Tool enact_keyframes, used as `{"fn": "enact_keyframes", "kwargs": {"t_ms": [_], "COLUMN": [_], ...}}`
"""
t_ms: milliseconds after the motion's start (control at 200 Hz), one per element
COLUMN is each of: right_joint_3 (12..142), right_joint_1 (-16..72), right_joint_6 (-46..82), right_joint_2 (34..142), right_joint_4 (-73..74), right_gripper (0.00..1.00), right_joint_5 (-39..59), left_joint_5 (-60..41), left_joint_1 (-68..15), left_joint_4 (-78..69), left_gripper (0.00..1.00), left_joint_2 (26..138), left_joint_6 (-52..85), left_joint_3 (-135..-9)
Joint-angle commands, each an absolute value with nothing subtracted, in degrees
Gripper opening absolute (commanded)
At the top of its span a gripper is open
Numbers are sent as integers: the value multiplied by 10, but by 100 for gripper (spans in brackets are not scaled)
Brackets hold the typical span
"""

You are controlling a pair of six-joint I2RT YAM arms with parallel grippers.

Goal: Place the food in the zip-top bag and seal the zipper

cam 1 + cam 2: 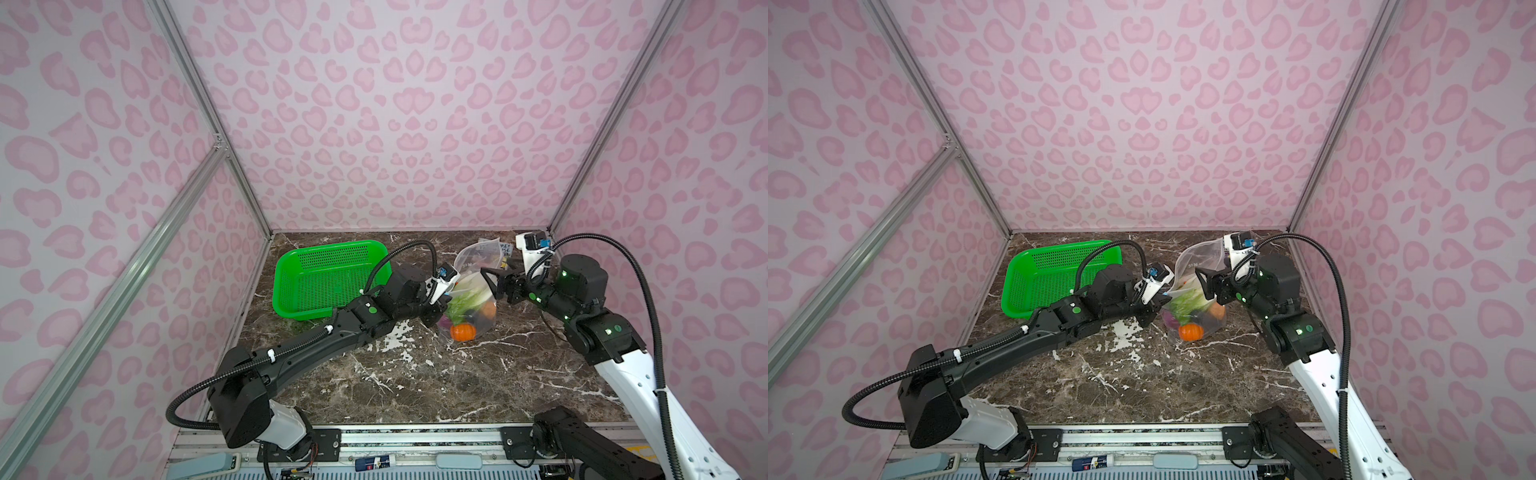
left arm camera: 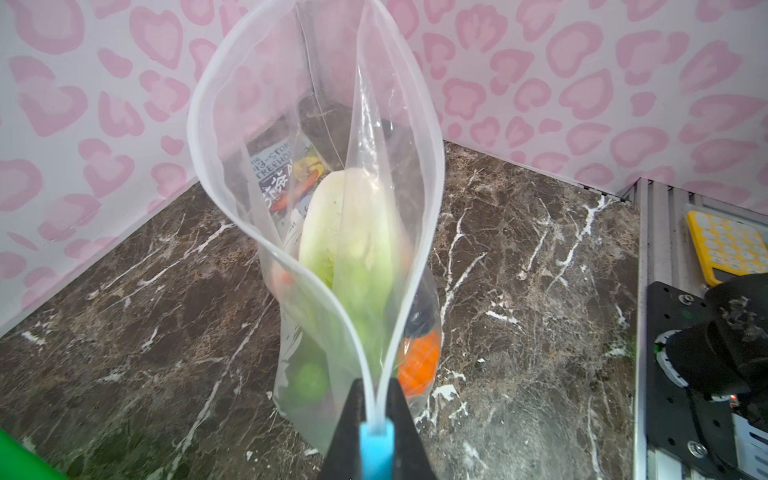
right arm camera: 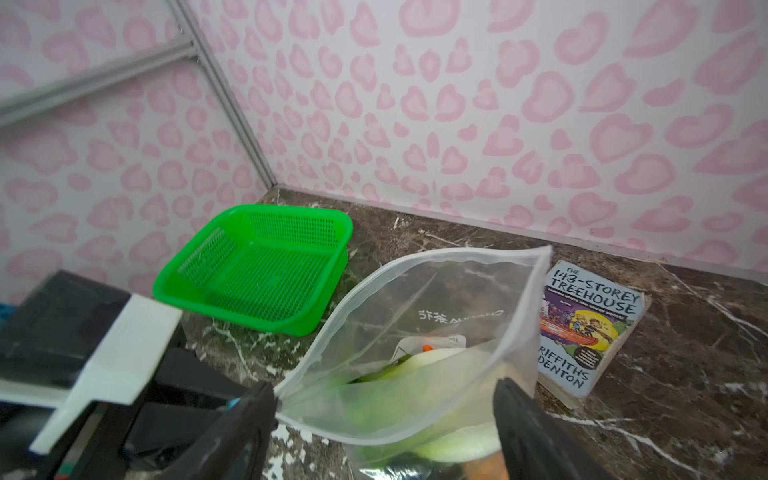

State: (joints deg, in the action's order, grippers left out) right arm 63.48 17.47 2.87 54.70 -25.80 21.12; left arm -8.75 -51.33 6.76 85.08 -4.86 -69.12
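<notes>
The zip-top bag (image 1: 473, 266) stands upright on the marble table, its mouth gaping open in the left wrist view. The food lies inside it: white-green cabbage (image 2: 353, 232), orange pumpkin (image 1: 462, 331), a dark eggplant (image 2: 419, 316). My left gripper (image 2: 376, 415) is shut on the end of the zipper (image 2: 208, 137), right at the blue slider (image 2: 376, 451). My right gripper (image 3: 386, 415) is open. Its fingers (image 3: 528, 428) stand wide on either side of the near lip of the bag (image 3: 415, 332), gripping nothing. In a top view the right gripper (image 1: 492, 282) hangs by the bag's upper right side.
An empty green mesh basket (image 1: 328, 278) sits at the back left, behind the left arm. A paperback book (image 3: 590, 328) lies flat behind the bag near the back wall. The pink patterned walls close in on three sides. A yellow keypad (image 2: 723, 245) lies off the table's edge.
</notes>
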Motion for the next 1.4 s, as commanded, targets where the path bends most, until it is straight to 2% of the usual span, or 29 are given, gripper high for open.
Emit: {"fn": "enact_keyframes", "kwargs": {"t_ms": [0, 135, 265, 420, 545, 620, 745, 860, 910, 1050, 1090, 1120, 1290, 1325, 1350, 1375, 1400], "right_joint_3": [644, 597, 597, 592, 588, 582, 574, 565, 561, 546, 544, 542, 535, 533, 533, 533, 534], "right_joint_1": [183, 197, 209, 275, 284, 284, 286, 288, 288, 291, 291, 291, 293, 293, 293, 292, 294], "right_joint_6": [-138, -262, -301, -351, -362, -366, -363, -358, -354, -350, -348, -346, -305, -286, -276, -261, -242], "right_joint_2": [560, 534, 553, 591, 613, 615, 608, 600, 599, 600, 600, 600, 587, 584, 584, 584, 585], "right_joint_4": [-330, -281, -271, -263, -247, -234, -218, -218, -221, -221, -217, -213, -162, -145, -134, -120, -106], "right_gripper": [81, 80, 77, 75, 72, 62, 32, 15, 12, 11, 7, 0, 0, 0, 0, 0, 0], "right_joint_5": [266, 259, 271, 199, 188, 174, 169, 173, 175, 168, 166, 163, 171, 175, 181, 184, 183], "left_joint_5": [-113, -116, -118, -126, -129, -129, -123, -109, -104, -104, -103, -102, -89, -67, -50, -32, -13], "left_joint_1": [-513, -513, -513, -513, -513, -513, -513, -513, -513, -513, -513, -513, -513, -513, -513, -512, -510], "left_joint_4": [67, 67, 66, 66, 68, 68, 67, 62, 58, 53, 53, 53, 53, 50, 49, 49, 48], "left_gripper": [3, 3, 4, 4, 4, 4, 4, 4, 4, 3, 4, 4, 4, 9, 16, 29, 45], "left_joint_2": [856, 855, 857, 859, 856, 852, 846, 841, 839, 830, 830, 829, 833, 833, 832, 831, 829], "left_joint_6": [-42, -40, -40, -39, -39, -39, -40, -40, -40, -40, -40, -40, -36, -28, -23, -19, -13], "left_joint_3": [-702, -703, -703, -705, -706, -704, -702, -701, -699, -698, -699, -699, -700, -699, -698, -697, -696]}}
